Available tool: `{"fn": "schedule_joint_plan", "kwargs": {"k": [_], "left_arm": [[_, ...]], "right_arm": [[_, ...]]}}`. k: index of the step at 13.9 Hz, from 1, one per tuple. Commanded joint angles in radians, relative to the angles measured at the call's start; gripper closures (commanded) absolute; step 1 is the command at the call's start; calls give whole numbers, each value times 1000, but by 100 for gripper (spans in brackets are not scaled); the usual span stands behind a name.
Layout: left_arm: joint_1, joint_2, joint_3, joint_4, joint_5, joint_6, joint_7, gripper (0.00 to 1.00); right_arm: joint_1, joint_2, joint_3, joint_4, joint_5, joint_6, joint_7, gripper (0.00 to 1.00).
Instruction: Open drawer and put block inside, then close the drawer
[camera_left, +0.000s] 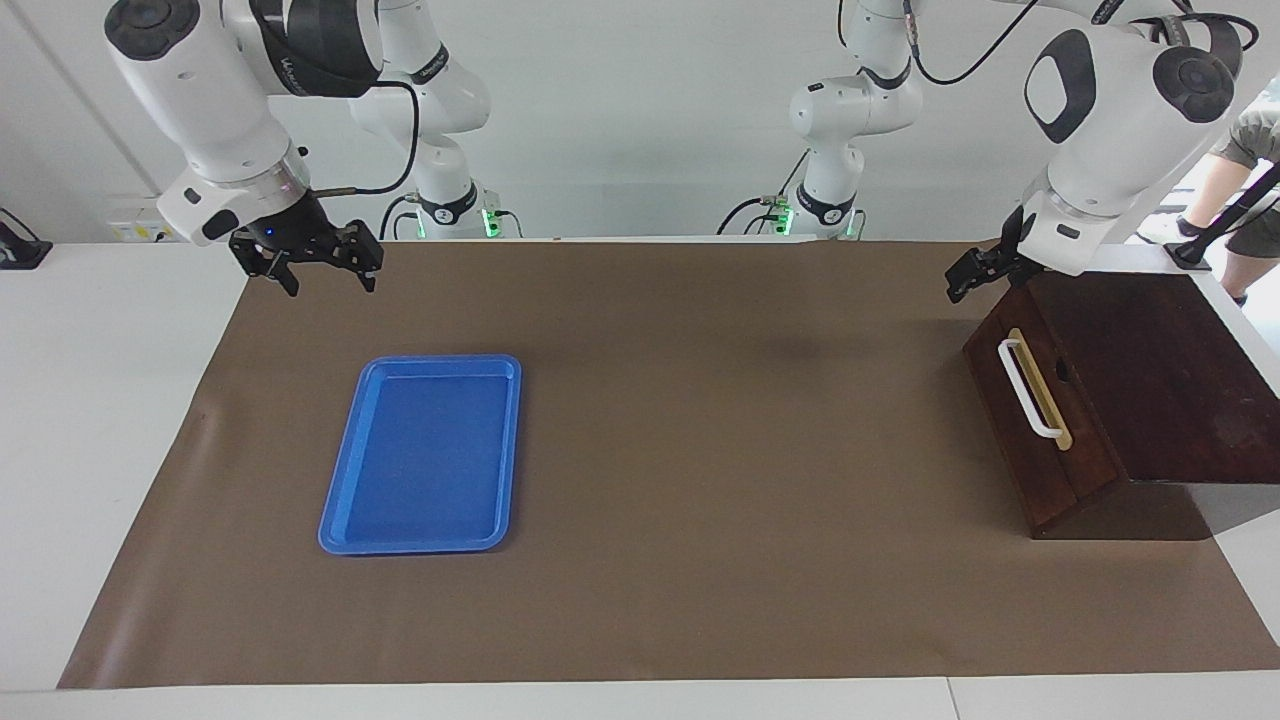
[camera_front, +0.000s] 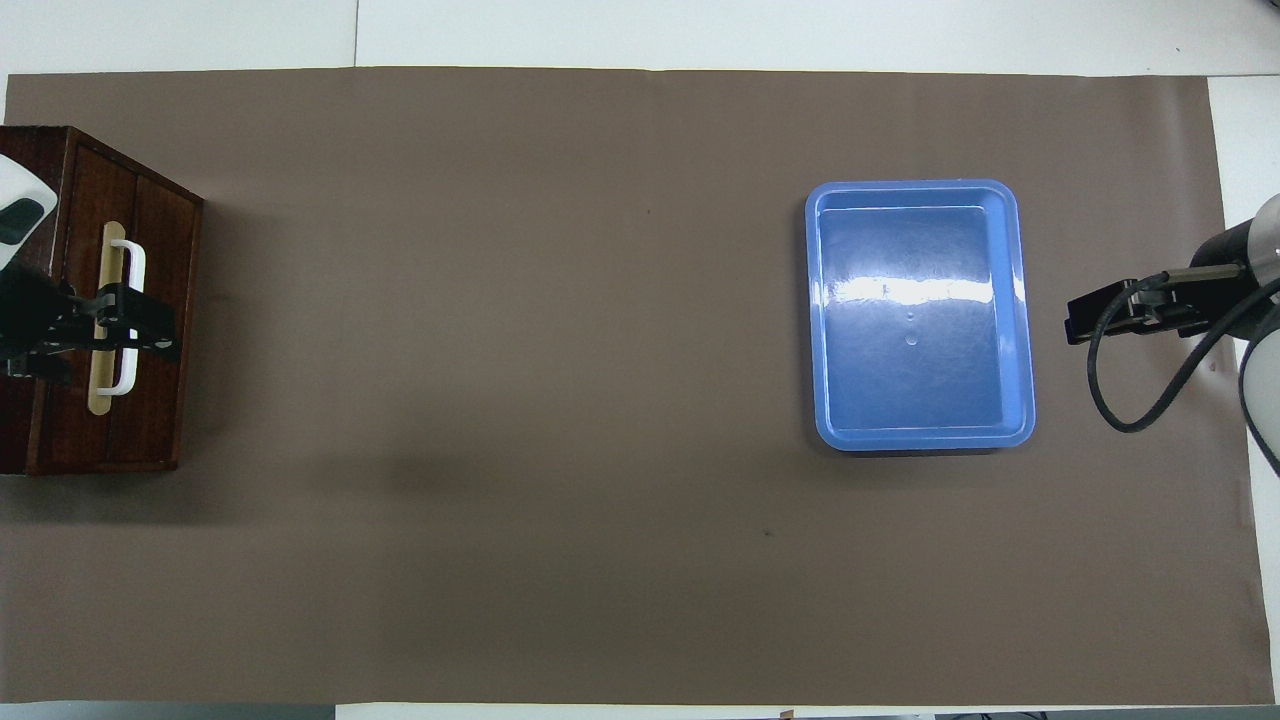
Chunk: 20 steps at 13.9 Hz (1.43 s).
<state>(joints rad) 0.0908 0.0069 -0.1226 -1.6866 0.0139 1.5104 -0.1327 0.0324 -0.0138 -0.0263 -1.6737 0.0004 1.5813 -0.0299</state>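
The drawer (camera_left: 1012, 425) sits pushed flush into its dark wooden box (camera_left: 1170, 380) at the left arm's end of the table, white bar handle (camera_left: 1030, 392) facing the table's middle. My left gripper (camera_left: 968, 281) hangs open and holds nothing, in the air above the drawer's front. From overhead the left gripper (camera_front: 160, 325) covers the middle of the handle (camera_front: 133, 262) on the drawer (camera_front: 165, 240). My right gripper (camera_left: 322, 274) waits open and unladen above the mat at the right arm's end, nearer the robots than the tray. The block is out of view.
A blue plastic tray (camera_left: 420, 470) with nothing in it lies on the brown mat (camera_left: 720, 450) toward the right arm's end; overhead, the tray (camera_front: 920, 380) is beside the right gripper (camera_front: 1078, 322). A person stands past the table edge by the box.
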Motion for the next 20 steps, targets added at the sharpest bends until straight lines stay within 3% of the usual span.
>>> {"fn": "schedule_joint_plan", "kwargs": {"k": [1,8,14,20], "left_arm": [[-6,-10,0,16,-9,-38,78,0],[-26,-27,1,-18,-6,-7,132,0],[-28,-22,5,16,11,-38,183,0],[-28,-25,5,16,11,33,168,0]], "right_arm": [[-6,-21,8,-20,-13,-3,4,0],[-6,-20,8,-21,-13,-1,5,0],[-6,-20,8,-21,-13,-1,7,0],[-8,-21,8,-21,-13,-1,11,0]]}}
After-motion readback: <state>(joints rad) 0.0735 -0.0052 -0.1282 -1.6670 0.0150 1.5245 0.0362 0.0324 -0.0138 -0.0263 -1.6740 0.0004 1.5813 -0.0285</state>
